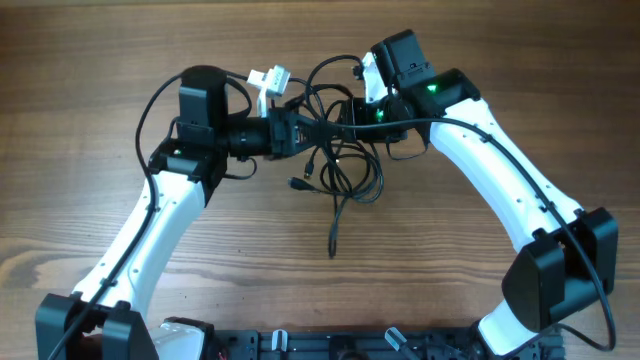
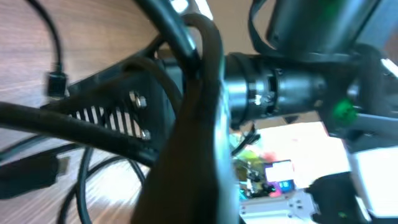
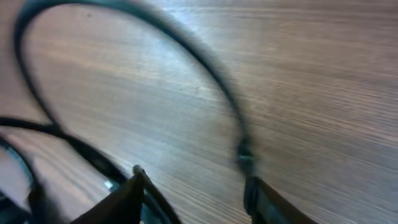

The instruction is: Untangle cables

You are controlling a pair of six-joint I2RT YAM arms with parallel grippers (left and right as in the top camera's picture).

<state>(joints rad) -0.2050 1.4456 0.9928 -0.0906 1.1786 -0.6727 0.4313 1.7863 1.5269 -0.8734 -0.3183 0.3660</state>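
The black cables hang in a tangled bunch of loops over the table's middle, between both grippers. One plug end trails toward the front and another hangs at the left. My left gripper reaches in from the left and looks shut on a cable strand. In the left wrist view a thick dark cable fills the middle and hides the fingers. My right gripper is at the bunch's upper right. In the right wrist view it is open over bare wood, with a cable loop ending by its right fingertip.
A white camera mount sits on the left gripper at the back. Small plugs hang over the wood at the left of the left wrist view. The right arm's wrist is close in front of the left camera.
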